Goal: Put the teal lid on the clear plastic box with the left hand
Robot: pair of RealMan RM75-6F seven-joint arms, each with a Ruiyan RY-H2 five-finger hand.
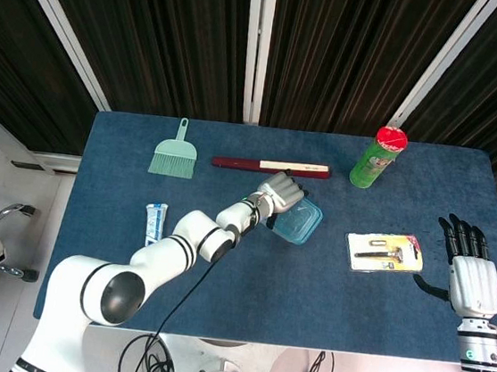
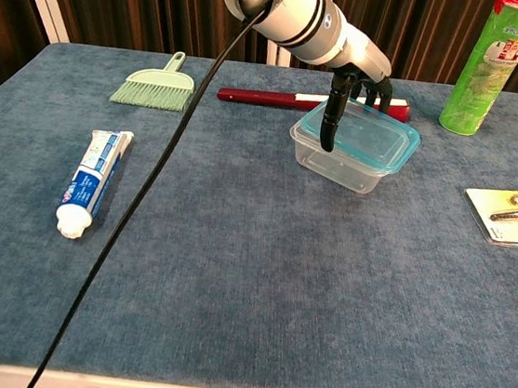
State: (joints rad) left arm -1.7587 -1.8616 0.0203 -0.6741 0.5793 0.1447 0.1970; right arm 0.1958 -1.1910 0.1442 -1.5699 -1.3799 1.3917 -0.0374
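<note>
The teal lid [image 2: 371, 135] lies nearly flat on top of the clear plastic box [image 2: 341, 168], set slightly to the right of it. My left hand [image 2: 356, 78] reaches over the lid from the back left. One finger [image 2: 330, 123] hangs down at the lid's left edge and the others curl at its far edge, so the hand grips the lid. From the head view the left hand [image 1: 282, 192] covers the lid's [image 1: 300, 222] back left corner, and most of the box is hidden under the lid. My right hand [image 1: 470, 276] rests open at the table's right edge, fingers apart, holding nothing.
A toothpaste tube [image 2: 92, 181] lies at the left. A green hand brush [image 2: 157, 87] and a long dark red bar [image 2: 268, 98] lie at the back. A green can with a red cap [image 2: 495, 62] stands back right. A razor pack [image 2: 517, 215] lies at the right.
</note>
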